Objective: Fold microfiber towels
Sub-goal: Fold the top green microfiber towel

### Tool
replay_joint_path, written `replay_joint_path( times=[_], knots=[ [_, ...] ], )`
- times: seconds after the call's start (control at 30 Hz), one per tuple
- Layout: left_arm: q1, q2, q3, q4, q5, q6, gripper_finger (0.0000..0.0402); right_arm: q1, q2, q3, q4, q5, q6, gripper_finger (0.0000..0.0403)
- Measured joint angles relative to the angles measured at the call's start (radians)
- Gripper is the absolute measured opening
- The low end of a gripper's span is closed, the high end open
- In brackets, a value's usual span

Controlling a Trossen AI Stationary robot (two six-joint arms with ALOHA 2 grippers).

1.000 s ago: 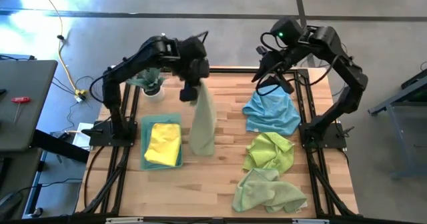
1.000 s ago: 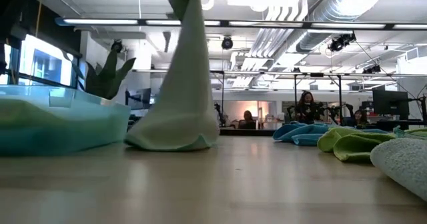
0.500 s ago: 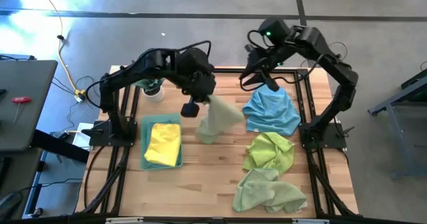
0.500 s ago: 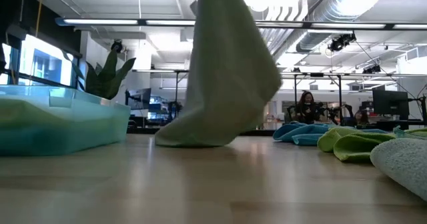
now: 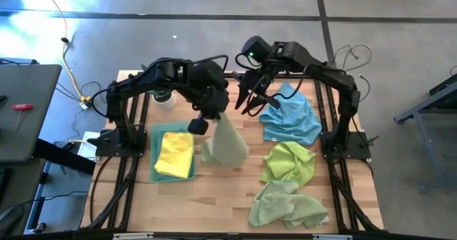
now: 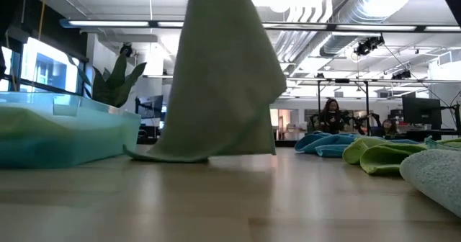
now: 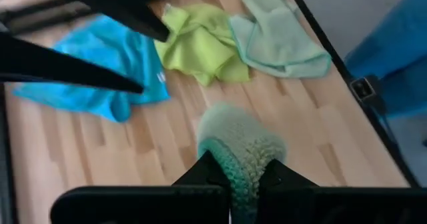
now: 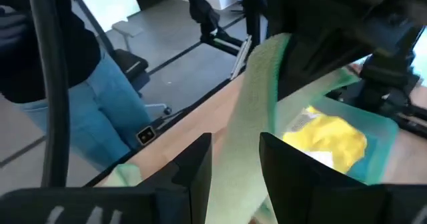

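left pincer: clenched on one corner of the pale green towel, raised over the table centre; pinched cloth also plain in the left wrist view.
pale green towel: hangs from that corner, lower hem touching the wood, near table centre; low view shows it draped as a cone with hem on the boards.
right pincer: at roughly 1 o'clock from the hanging towel, fingers parted, nothing between them yet; right wrist view shows the towel edge running just ahead of the gap.
blue towel: crumpled at 3 o'clock from the hanging towel, near the right arm.
lime towels: two crumpled heaps at 4 to 5 o'clock, the paler one nearest the front edge.
teal tray: at 9 o'clock from the hanging towel, yellow towel lying folded inside.
potted plant: at 11 o'clock, far corner, apart from the work.
step in hand: likely picking up the second corner, to spread the pale green towel between both arms.
next move: needs right pincer eased onto the free top edge, then shut without dragging the cloth from the left grip.
progress: early by the look of it; one towel put away, four not yet folded.
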Motion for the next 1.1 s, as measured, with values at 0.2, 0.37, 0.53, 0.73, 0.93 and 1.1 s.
replay_joint_path(
  times=[0.2,0.37,0.53,0.73,0.93,1.1],
  knots=[
    [-0.001,-0.011,0.0,-0.06,0.097,-0.08,0.0,-0.004,0.049,0.0,-0.029,-0.093,-0.114,0.0119],
    [-0.016,-0.03,0.0,-0.09,0.118,-0.159,0.0,-0.009,0.085,0.0,-0.09,-0.067,-0.141,0.0119],
    [-0.019,-0.049,0.0,-0.079,0.11,-0.334,0.0,-0.012,0.12,0.0,-0.102,0.049,-0.103,0.0119],
    [-0.07,-0.05,0.0,-0.075,0.046,-0.363,0.0,-0.031,0.148,0.0,-0.268,0.054,-0.144,0.0104],
    [-0.096,-0.05,0.0,-0.075,-0.005,-0.355,0.0,-0.122,0.068,-0.079,-0.335,-0.034,-0.183,0.0051],
    [-0.097,-0.05,0.0,-0.055,-0.022,-0.388,0.0,-0.186,-0.1,-0.363,-0.303,-0.046,-0.19,0.0015]
  ],
)
